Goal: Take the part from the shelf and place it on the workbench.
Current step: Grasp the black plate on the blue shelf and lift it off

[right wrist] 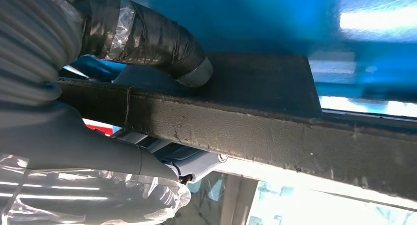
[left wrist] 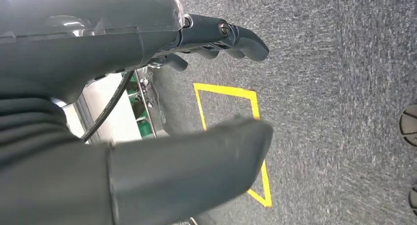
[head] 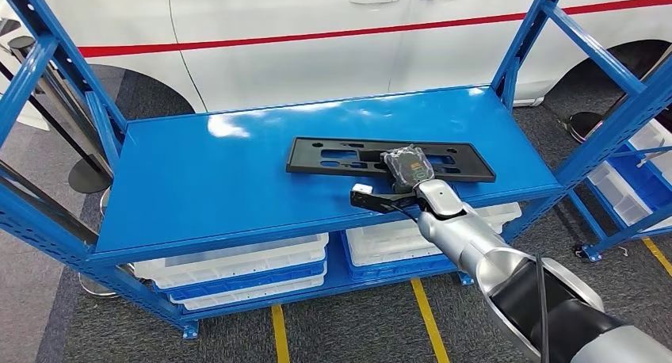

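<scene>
The part (head: 341, 155) is a long flat black plastic plate with cut-outs, held just above the blue shelf (head: 206, 189) right of its middle. My right hand (head: 408, 169) reaches in from the lower right and sits over the plate's near edge. In the right wrist view the taped thumb (right wrist: 147, 38) presses on one face of the part (right wrist: 275, 131) and the grey fingers (right wrist: 98, 146) lie against the other side, so the hand grips the edge. My left hand (left wrist: 123, 43) hangs over grey carpet with its fingers apart and holds nothing.
A white car (head: 317, 30) with a red stripe stands behind the rack. Blue uprights (head: 47, 62) frame the shelf on both sides. White and blue bins (head: 238, 272) sit on the level below. Another rack with bins (head: 634, 181) stands at the right. Yellow lines (head: 428, 315) mark the floor.
</scene>
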### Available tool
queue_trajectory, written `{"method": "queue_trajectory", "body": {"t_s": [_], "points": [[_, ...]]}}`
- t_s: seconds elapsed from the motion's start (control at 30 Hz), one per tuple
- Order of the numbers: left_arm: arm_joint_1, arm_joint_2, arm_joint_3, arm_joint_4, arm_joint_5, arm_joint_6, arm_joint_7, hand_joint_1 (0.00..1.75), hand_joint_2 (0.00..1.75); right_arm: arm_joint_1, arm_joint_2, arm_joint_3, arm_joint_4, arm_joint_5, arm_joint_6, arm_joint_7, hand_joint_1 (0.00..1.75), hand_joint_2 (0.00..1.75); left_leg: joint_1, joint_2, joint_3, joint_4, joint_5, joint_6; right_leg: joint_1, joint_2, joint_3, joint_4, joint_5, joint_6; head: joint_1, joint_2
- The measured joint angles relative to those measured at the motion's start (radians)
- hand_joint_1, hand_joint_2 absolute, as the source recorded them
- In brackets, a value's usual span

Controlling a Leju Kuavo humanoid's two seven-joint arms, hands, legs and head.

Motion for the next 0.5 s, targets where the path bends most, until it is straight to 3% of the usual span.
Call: {"method": "queue_trajectory", "body": {"t_s": [0.17, 0.37, 0.43, 0.5], "points": [[0.001, 0.0, 0.005, 0.0, 0.002, 0.003, 0.006, 0.0, 1.75, 0.035, -0.016, 0.0, -0.064, 0.014, -0.127, -0.032, 1.75, 1.75, 0.0, 0.0, 0.0, 0.0, 0.0, 0.0, 0.0, 0.0, 0.0, 0.0, 0.0, 0.0, 0.0, 0.0], [0.005, 0.002, 0.006, 0.0, 0.004, 0.012, 0.025, 0.0, 1.75, 0.109, -0.083, -0.022, -0.331, 0.019, -0.197, -0.071, 1.75, 1.75, -0.007, -0.001, -0.004, 0.006, -0.003, 0.004, -0.007, -0.002, -0.001, -0.004, 0.001, 0.008, 0.0, 0.0], [0.005, 0.005, 0.006, 0.0, 0.004, 0.012, 0.027, 0.0, 1.75, 0.134, -0.101, -0.042, -0.424, 0.046, -0.215, -0.069, 1.75, 1.75, -0.009, -0.002, -0.005, 0.006, -0.001, 0.009, -0.01, -0.002, -0.001, -0.006, 0.004, 0.014, 0.0, 0.0], [0.004, 0.007, 0.006, 0.0, 0.003, 0.012, 0.028, 0.0, 1.75, 0.155, -0.118, -0.062, -0.501, 0.072, -0.227, -0.067, 1.75, 1.75, -0.006, 0.0, -0.001, -0.007, 0.011, 0.021, -0.01, -0.002, -0.001, -0.004, 0.0, 0.02, 0.0, 0.0]]}}
